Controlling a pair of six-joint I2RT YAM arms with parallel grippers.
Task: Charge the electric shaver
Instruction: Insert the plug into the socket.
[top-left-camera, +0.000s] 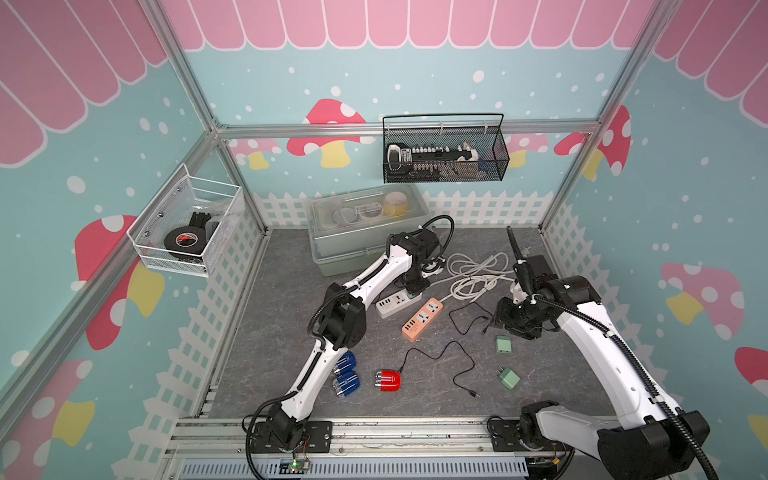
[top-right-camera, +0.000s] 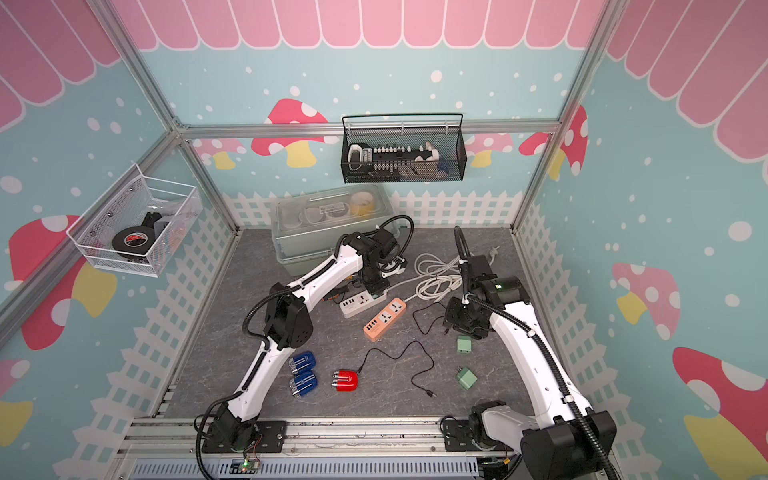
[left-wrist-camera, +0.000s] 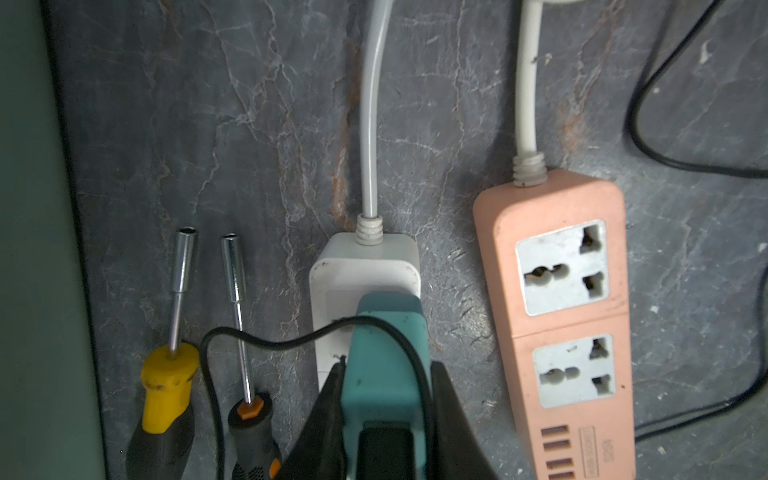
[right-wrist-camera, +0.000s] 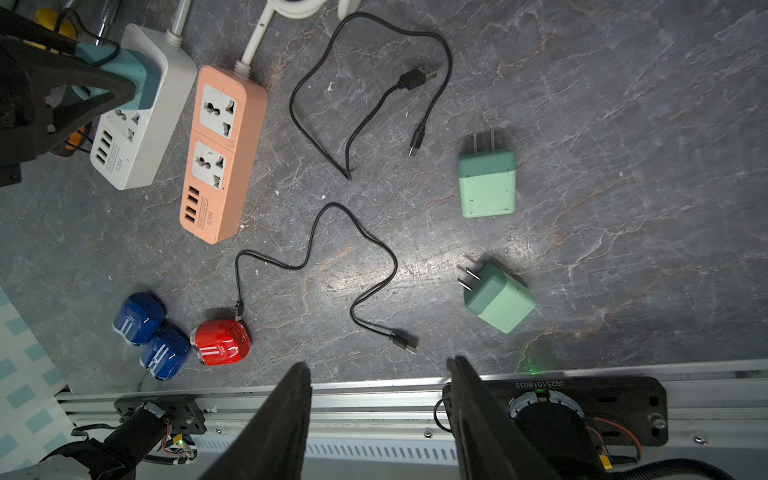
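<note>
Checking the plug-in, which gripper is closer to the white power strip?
Left. The left gripper holds a teal charger on the white power strip; right gripper hangs open past the orange strip.

Tabletop (top-left-camera: 270, 332): orange pwr strip (top-left-camera: 422, 319) at ctr, white strip (top-left-camera: 388, 306) just beside. Red shaver (top-left-camera: 387, 380) at 6 o'clock, blue shavers (top-left-camera: 348, 382) at 7, green adapters (top-left-camera: 503, 345) at 4.

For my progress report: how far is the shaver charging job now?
Done: a black cable is plugged into the red shaver. In hand: the left gripper holds a teal adapter on the white power strip. Left: that cable's USB plug lies loose, joined to nothing; the right gripper is open and empty.
</note>
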